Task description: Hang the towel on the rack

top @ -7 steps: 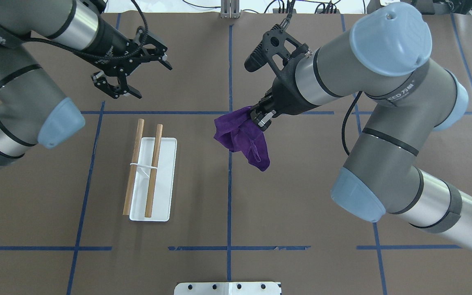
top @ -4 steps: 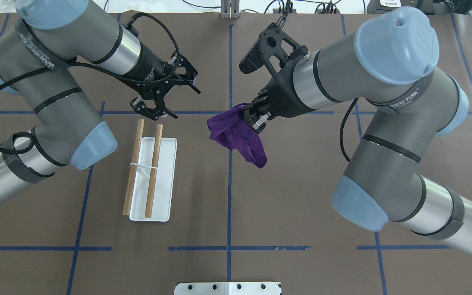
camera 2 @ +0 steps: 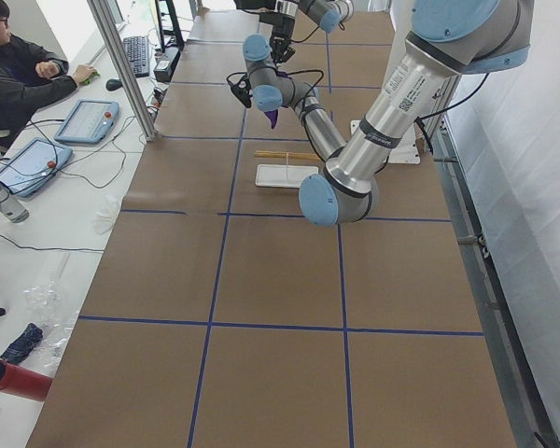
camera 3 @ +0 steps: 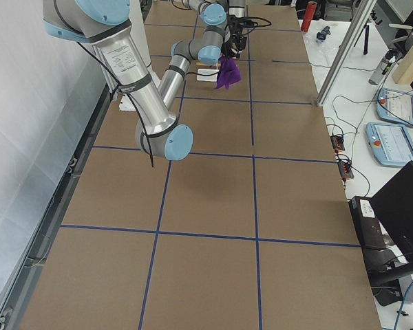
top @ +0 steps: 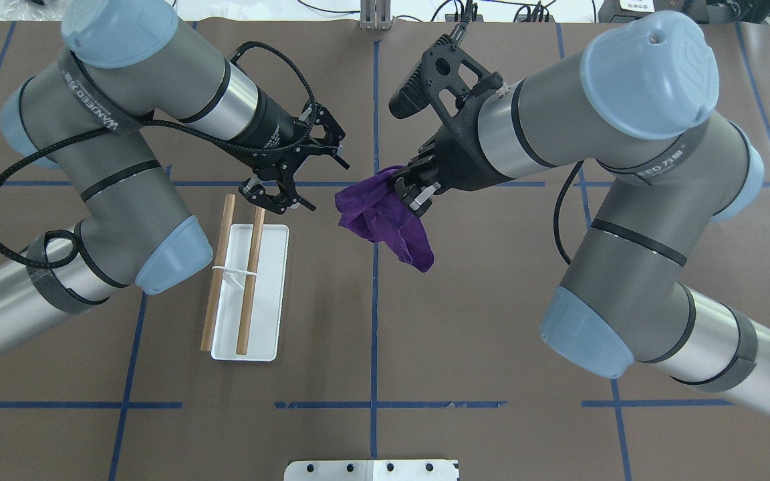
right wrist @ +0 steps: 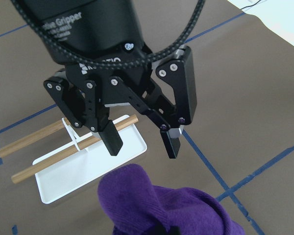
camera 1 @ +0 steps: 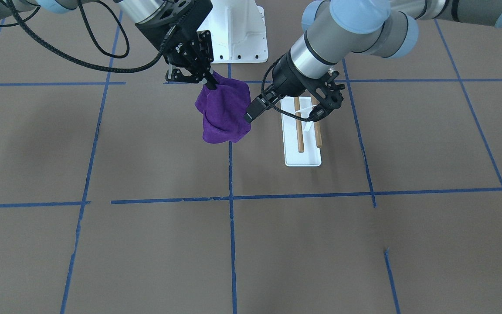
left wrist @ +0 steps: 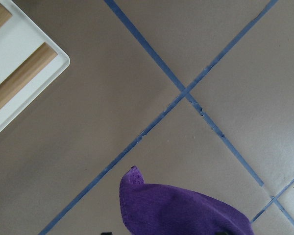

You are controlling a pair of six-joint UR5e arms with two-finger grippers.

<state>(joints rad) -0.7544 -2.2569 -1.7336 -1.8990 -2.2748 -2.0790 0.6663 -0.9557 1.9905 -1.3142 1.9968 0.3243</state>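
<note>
The purple towel hangs bunched from my right gripper, which is shut on its upper edge above the table's middle. In the front view the right gripper holds the towel clear of the table. My left gripper is open and empty, just left of the towel, its jaws facing it; the right wrist view shows it wide open above the towel. The rack stands to the left, a white base with two brown rods.
The white robot pedestal is behind the arms, its edge at the overhead view's bottom. Blue tape lines cross the brown table. In the left wrist view a rack corner is at top left and the towel at the bottom.
My left arm has swung right and back, bringing its open gripper from the far left close to the towel. My right gripper has shifted slightly left with the towel.
</note>
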